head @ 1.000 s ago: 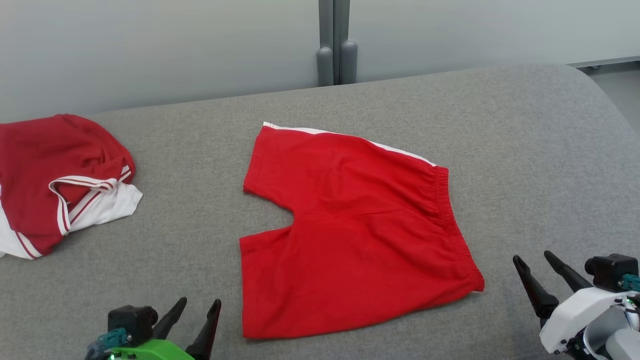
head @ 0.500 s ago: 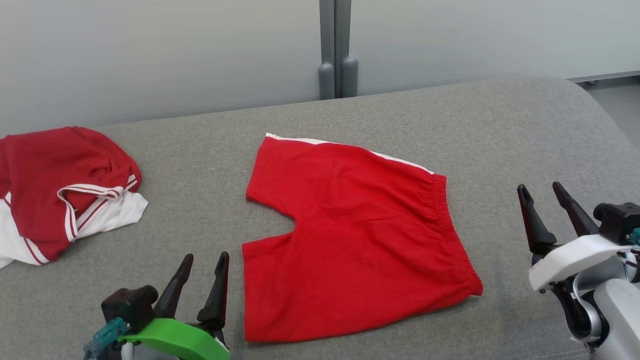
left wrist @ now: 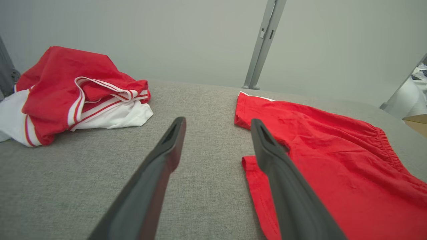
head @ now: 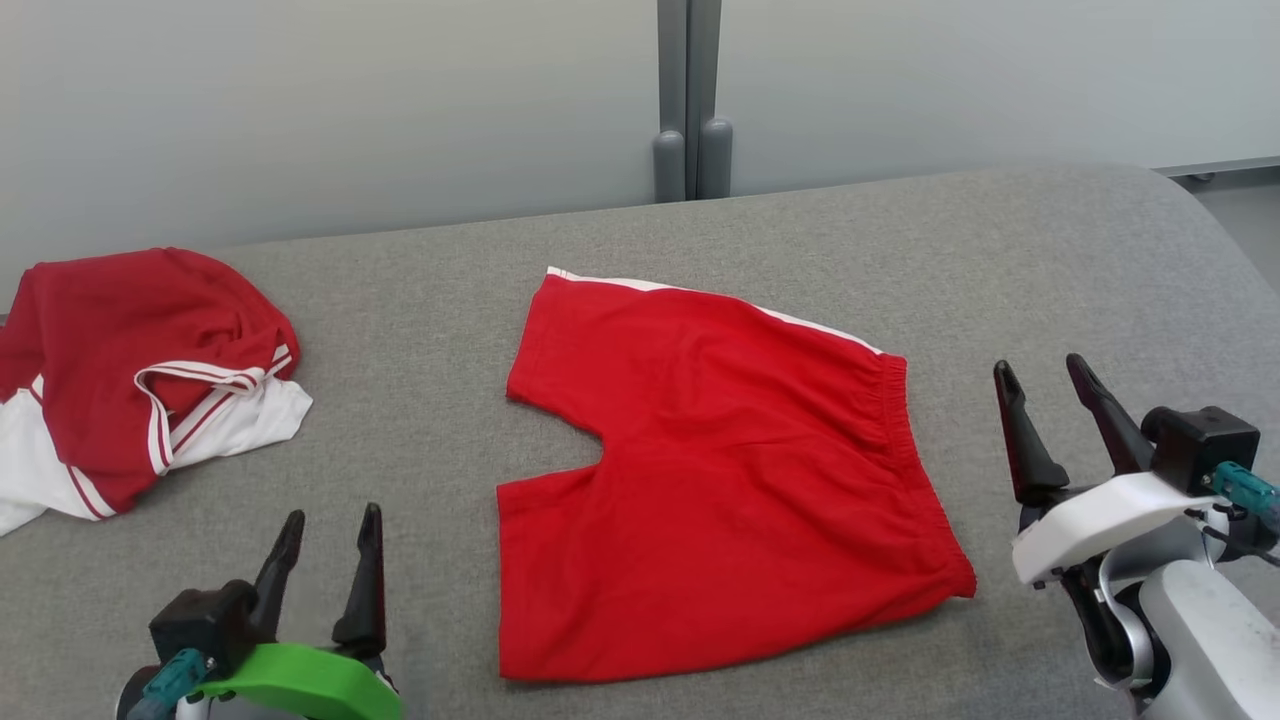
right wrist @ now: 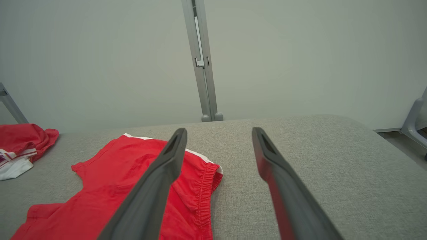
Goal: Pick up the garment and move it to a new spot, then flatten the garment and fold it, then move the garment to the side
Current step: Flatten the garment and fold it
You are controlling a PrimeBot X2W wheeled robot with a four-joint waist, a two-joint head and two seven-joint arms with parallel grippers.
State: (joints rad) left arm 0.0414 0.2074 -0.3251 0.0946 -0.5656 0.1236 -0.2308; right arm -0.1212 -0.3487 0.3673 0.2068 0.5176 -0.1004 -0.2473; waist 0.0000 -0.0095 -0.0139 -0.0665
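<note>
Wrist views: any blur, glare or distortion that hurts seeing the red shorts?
Head view: even, soft light, no glare, red shorts sharp. Left wrist view: wide-angle stretch, left fingers loom large and soft. Right wrist view: same stretch, a right finger hides part of the shorts, waistband crisp.

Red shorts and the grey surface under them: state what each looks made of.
Red shorts: soft matte knit fabric, probably cotton; it creases gently and the waistband gathers.
Grey surface: woven upholstery cloth, flecked and matte, seemingly padded given its rounded edge.
</note>
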